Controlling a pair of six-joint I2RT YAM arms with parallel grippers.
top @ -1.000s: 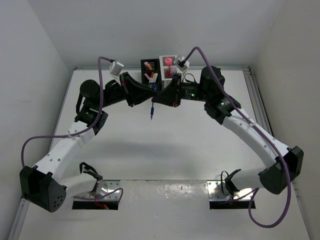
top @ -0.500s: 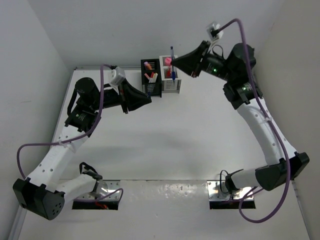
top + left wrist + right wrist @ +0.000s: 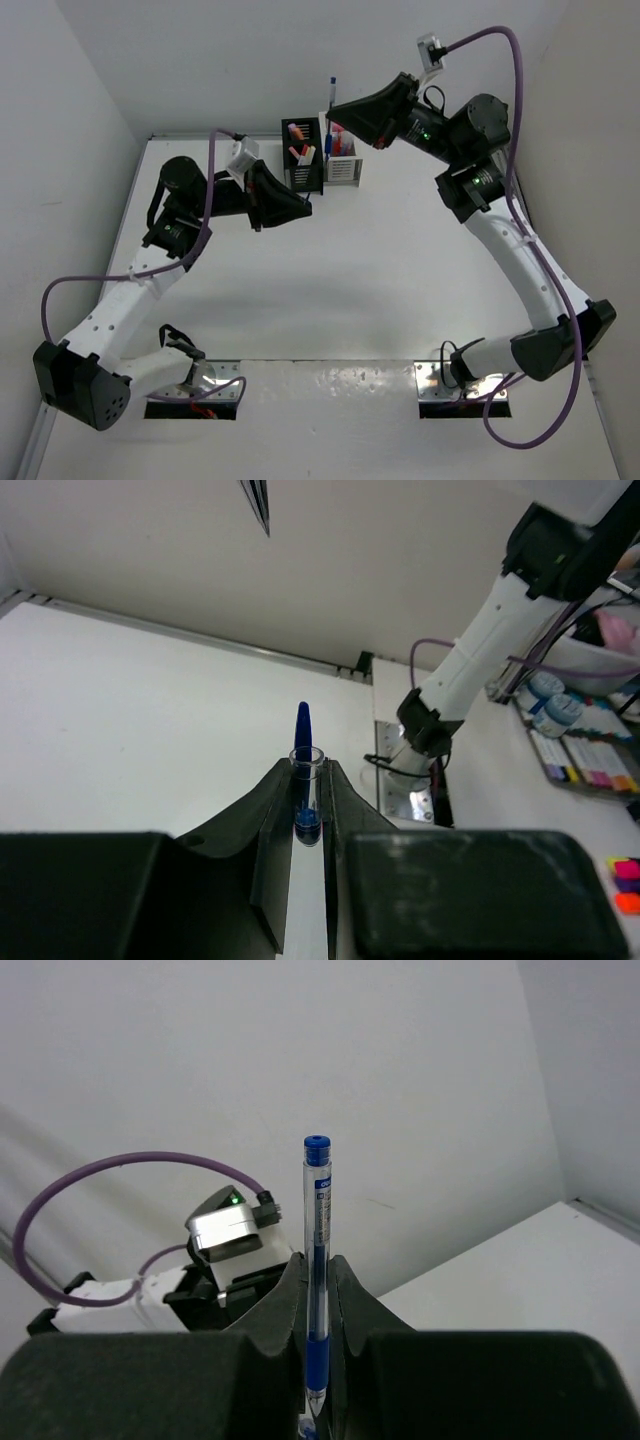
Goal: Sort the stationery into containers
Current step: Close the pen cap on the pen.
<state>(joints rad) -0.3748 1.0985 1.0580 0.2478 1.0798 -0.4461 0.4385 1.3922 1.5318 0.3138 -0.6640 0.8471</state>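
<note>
Here, at the 12 o'clock edge of the flat white table (image 3: pixel 330 290), stand the two joined slotted pen holders. The square black plastic holder (image 3: pixel 303 172) touches the square white plastic holder (image 3: pixel 347 172), which sits on its 3 o'clock side. A stubby pink piece (image 3: pixel 294 128) and a few red- and orange-tipped sticks (image 3: pixel 300 153) poke out of the black one. The contents of the white one are mostly hidden behind the right arm's fingers.

The right gripper (image 3: pixel 332 112) hangs in the air over the white holder's 9 o'clock side. Its jaws are pinched narrow on a slim blue pen with a clear barrel (image 3: pixel 331 90). That pen stands upright, its round blue end pointing to 12 o'clock in the right wrist view and its clear barrel clamped between the fingers. Its lower tip has not entered the holder.

The left gripper (image 3: pixel 306 207) sits at about 7 o'clock from the black holder, near it but apart. Its jaws are drawn narrow around the pen's clear cap with a blue clip. In the left wrist view its pointed blue clip juts past the fingertips toward 12 o'clock. From overhead this cap is hidden by the fingers.
</note>
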